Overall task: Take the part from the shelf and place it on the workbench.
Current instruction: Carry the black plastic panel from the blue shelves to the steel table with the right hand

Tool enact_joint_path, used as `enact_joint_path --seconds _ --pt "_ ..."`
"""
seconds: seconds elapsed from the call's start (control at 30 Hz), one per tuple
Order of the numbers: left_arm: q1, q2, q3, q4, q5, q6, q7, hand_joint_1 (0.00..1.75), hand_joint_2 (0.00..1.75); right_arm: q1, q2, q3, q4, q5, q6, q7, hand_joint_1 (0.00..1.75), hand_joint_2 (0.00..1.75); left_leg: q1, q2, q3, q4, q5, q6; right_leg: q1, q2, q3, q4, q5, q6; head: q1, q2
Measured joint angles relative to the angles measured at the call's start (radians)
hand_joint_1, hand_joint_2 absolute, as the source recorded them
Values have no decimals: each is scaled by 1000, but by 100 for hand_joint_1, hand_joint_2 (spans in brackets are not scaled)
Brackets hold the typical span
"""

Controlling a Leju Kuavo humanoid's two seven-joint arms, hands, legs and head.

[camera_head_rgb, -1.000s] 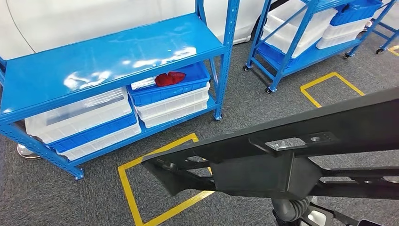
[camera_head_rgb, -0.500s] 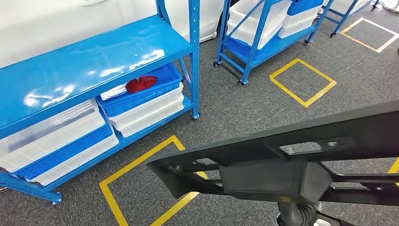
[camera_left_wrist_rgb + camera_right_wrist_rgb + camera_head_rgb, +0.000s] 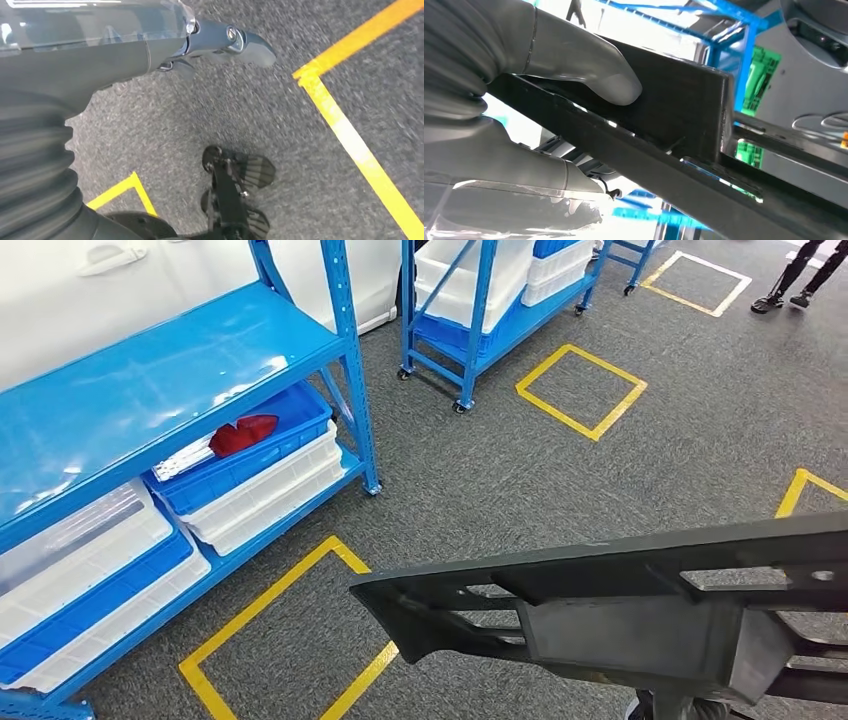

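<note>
While the right hand (image 3: 524, 100) clamps the black part (image 3: 620, 610), thumb pressed on its side, the piece is held high above grey carpet, well apart from the blue shelf (image 3: 150, 380). The left hand (image 3: 150, 45) hangs over the floor; its fingers seem loosely extended and empty, though blur hinders certainty.

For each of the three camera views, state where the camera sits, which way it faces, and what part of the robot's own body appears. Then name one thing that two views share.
Head view: high on the body, facing forward and down at grey carpet, the blue shelf and the carried black part.
Left wrist view: behind the left hand, facing the carpet and yellow floor tape.
Right wrist view: behind the right hand, which grips the part.
Shared: the part, in head and right wrist views.
</note>
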Motion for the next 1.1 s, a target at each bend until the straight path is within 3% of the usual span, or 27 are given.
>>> enact_joint_path --seconds 0.07,0.13,0.2,0.23,0.27,0.3,0.37,0.43,0.5,0.53,0.6,0.67,0.73,0.77,0.8,0.87,0.93,1.03,1.1 --pt "-3 1 0 0 3 0 -3 0 175 5 0 -3 -9 5 1 0 175 175 2 -32 -5 26 -23 -9 -7 20 5 -12 7 -11 -2 0" --pt "-1 1 1 0 12 0 -5 0 175 9 -1 -5 -18 -4 15 0 175 175 5 -86 -49 131 -85 -13 -10 41 9 -18 12 -19 -6 0" --pt "4 1 3 0 20 2 -7 0 175 8 -1 -11 -19 -22 42 0 175 175 6 -105 -111 259 -136 -16 -9 67 7 -16 12 -21 -8 0" --pt "5 1 4 0 22 3 -8 0 175 6 -1 -15 -18 -29 55 0 175 175 6 -107 -127 286 -135 -16 -9 81 6 -14 12 -21 -8 0" --pt "5 2 5 0 23 4 -9 0 175 2 -1 -18 -16 -33 63 0 175 175 6 -109 -125 272 -112 -16 -9 96 7 -12 11 -20 -9 0" --pt "4 2 6 0 25 4 -10 0 175 -3 -1 -20 -14 -33 68 0 175 175 8 -115 -105 220 -74 -16 -10 110 7 -8 10 -18 -9 0" --pt "2 2 8 0 26 2 -15 0 175 -12 1 -20 -8 -24 68 0 175 175 12 -157 -50 83 -6 -13 -10 136 5 2 5 -11 -9 0" --pt "1 2 8 0 27 -2 -20 0 175 -12 5 -19 -6 -2 60 0 175 175 14 -188 -24 18 11 -7 -10 158 -3 10 5 1 -9 0" --pt "-2 1 8 0 27 -5 -21 0 175 -5 13 -14 -8 25 48 0 175 175 11 -174 -21 13 11 3 -13 179 -10 8 9 14 -9 0" --pt "-4 1 8 0 27 -6 -19 0 175 0 16 -10 -10 35 42 0 175 175 11 -162 -19 9 15 10 -14 172 -13 12 8 19 -9 0" --pt "-6 0 8 0 27 -5 -15 0 175 6 21 -1 -14 42 32 0 175 175 13 -137 -15 -1 20 23 -13 123 -39 64 -24 27 -4 0" --pt "-4 0 8 0 27 0 -8 0 175 6 23 6 -14 36 29 0 175 175 10 -110 -15 -2 20 29 -15 69 -102 190 -87 33 0 0" --pt "-1 0 9 0 26 6 -3 0 175 7 26 9 -12 28 34 0 175 175 6 -81 -15 -2 17 30 -20 56 -153 290 -117 38 0 0" --pt "-1 -1 9 0 26 8 -1 0 175 7 28 9 -12 27 38 0 175 175 6 -68 -14 -2 16 29 -21 53 -152 287 -105 38 0 0" --pt "-2 -1 9 0 26 9 0 0 175 7 30 10 -11 27 42 0 175 175 5 -56 -12 -2 14 27 -21 47 -128 242 -76 37 0 0" --pt "-4 -3 9 0 27 12 1 0 175 7 36 12 -11 30 45 0 175 175 3 -37 -4 -2 8 21 -15 9 -47 95 -17 28 0 0" --pt "-4 -5 9 0 27 15 0 0 175 7 43 15 -11 35 45 0 175 175 1 -21 2 -2 2 11 -5 -19 -4 12 1 15 -1 0" --pt "-7 -9 10 0 28 15 -3 0 175 9 52 20 -11 45 45 0 175 175 3 -4 11 -5 -4 -6 -2 7 -3 -2 2 -1 -2 0" --pt "-8 -11 10 0 29 14 -5 0 175 10 58 26 -11 47 47 0 175 175 5 -45 -3 38 -36 -14 -8 28 5 -15 9 -14 -5 0"
